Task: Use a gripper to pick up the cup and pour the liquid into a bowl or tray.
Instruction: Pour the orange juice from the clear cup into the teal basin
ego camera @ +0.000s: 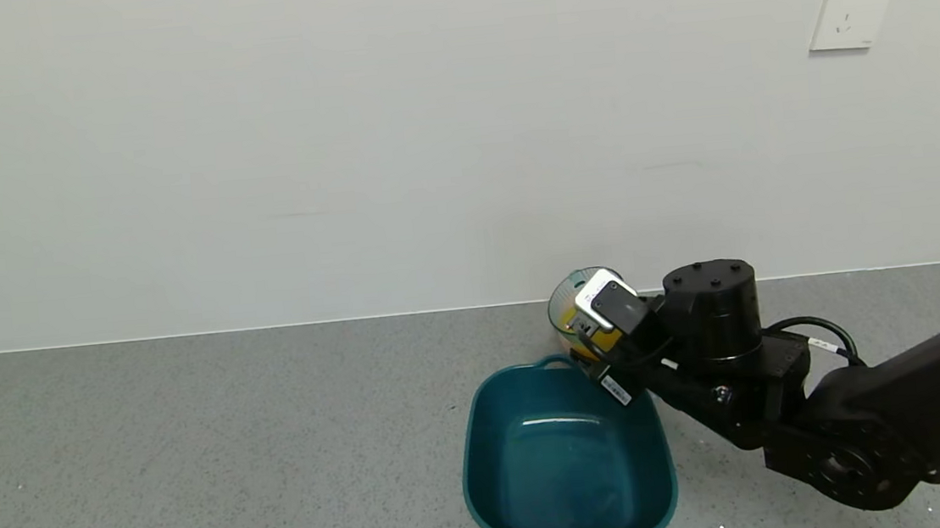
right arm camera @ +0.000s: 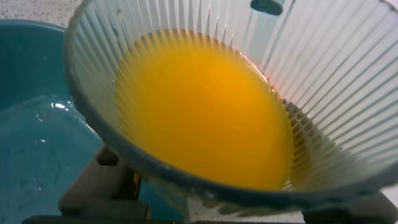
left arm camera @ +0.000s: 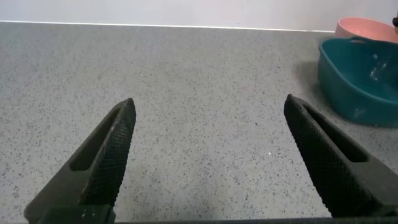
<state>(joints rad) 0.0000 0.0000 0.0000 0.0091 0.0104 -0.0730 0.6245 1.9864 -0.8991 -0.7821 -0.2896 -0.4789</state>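
We see our left end effector (left arm camera: pixel 208 155) hovering over bare grey tabletop (left arm camera: pixel 199 93), fingers spread wide and holding nothing. At the teal basin's (ego camera: pixel 488 467) one o'clock edge, our right end effector (ego camera: pixel 593 330) is clamped tight on the ribbed cup (ego camera: pixel 565 300), tilted toward the basin with orange liquid (right arm camera: pixel 205 106) still inside
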